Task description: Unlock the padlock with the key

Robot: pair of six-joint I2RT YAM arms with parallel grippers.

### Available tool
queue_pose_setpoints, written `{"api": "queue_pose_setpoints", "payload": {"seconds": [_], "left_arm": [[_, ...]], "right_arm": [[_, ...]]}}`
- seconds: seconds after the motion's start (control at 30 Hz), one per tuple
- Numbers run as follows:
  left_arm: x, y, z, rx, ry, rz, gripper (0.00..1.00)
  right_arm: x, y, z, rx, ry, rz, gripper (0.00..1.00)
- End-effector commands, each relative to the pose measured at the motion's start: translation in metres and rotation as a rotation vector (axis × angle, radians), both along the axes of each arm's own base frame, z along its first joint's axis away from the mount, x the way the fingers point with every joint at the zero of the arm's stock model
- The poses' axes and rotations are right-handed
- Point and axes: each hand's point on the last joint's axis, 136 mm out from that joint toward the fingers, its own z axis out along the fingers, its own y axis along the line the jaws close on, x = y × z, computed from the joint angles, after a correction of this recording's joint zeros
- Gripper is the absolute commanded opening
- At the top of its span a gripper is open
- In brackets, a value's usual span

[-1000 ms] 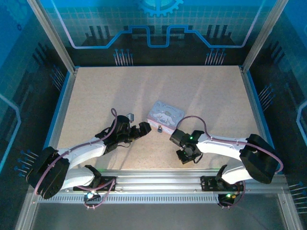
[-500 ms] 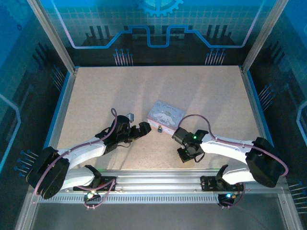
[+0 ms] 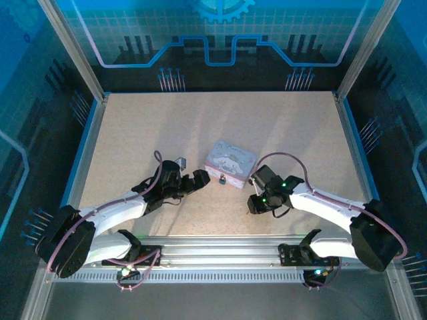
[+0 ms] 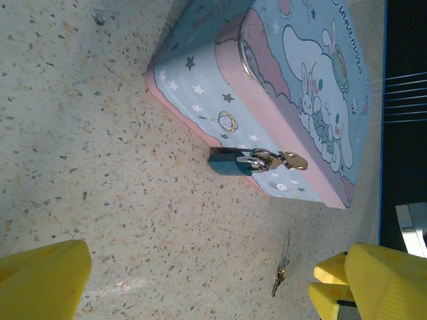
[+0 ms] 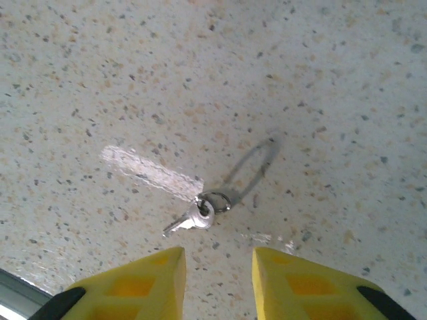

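Toward near edge of tabletop (image 3: 200, 120), padlock (image 4: 227, 162) hangs on tin (image 4: 200, 100) hasp. Key (image 5: 192, 219) lies just before right gripper (image 5: 219, 267), fingers partly apart, empty, likely lining up for pick. Left gripper (image 4: 197, 277) wide open, empty, faces padlock, probably to steady it.

teal padlock (image 4: 229, 163), silvery key (image 5: 190, 220), tin (image 4: 200, 100) — pastel blue, starred

I note: key (image 5: 190, 220), centre frame, shiny silvery metal; padlock (image 4: 230, 163) glossy bluish body; tin (image 4: 193, 100) smooth, printed; table (image 5: 320, 67) matt, speckled.
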Motion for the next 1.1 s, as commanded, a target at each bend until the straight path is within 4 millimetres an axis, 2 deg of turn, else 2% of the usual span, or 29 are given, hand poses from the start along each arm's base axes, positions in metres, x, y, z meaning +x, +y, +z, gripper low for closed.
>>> {"api": "queue_pose_setpoints", "payload": {"seconds": [0.0,0.67,1.07], "left_arm": [[0.003,-0.004,0.012,-0.009,-0.023,-0.007,0.99],[0.003,-0.004,0.011,-0.007,-0.019,-0.007,0.99],[0.003,-0.004,0.01,-0.004,-0.019,-0.007,0.99]], "right_arm": [[0.004,0.009,-0.003,0.048,0.005,0.025,0.34],[0.004,0.009,-0.033,0.01,0.083,-0.008,0.34],[0.003,0.009,-0.037,0.006,0.1,-0.026,0.29]]}}
